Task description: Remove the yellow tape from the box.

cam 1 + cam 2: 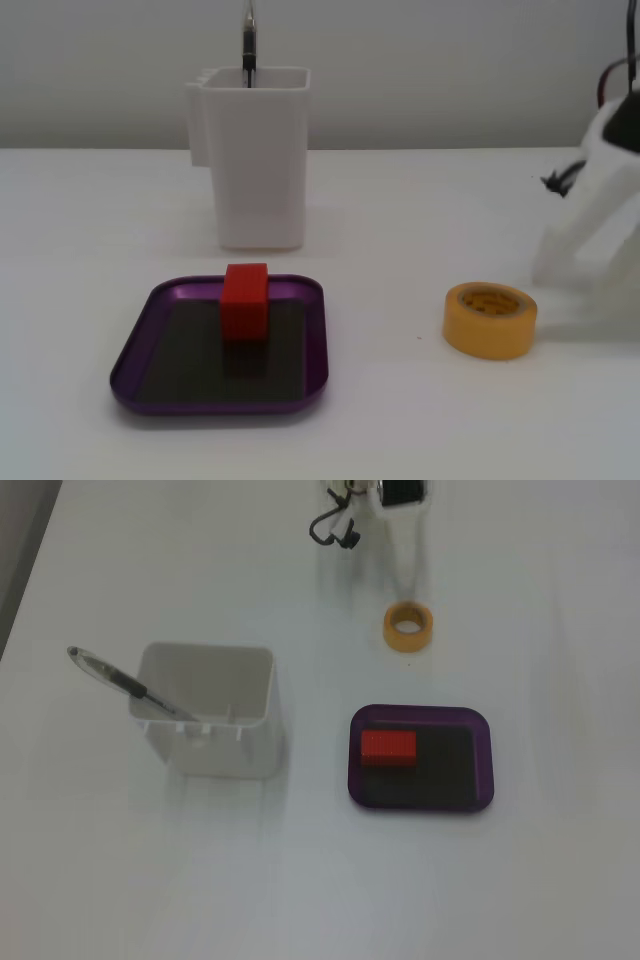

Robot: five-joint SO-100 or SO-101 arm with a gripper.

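Tape lies flat on the table at three o'clock of the box, clear of it, and the blurred gripper just beside, fingers seemingly apart though I cannot tell, could nudge it.

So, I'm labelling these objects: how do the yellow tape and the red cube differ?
The yellow tape is a round, hollow ring lying flat on the bare table; the red cube is a solid block. The cube sits inside the purple box; the tape lies outside it. Both rest untouched, clear of the arm.
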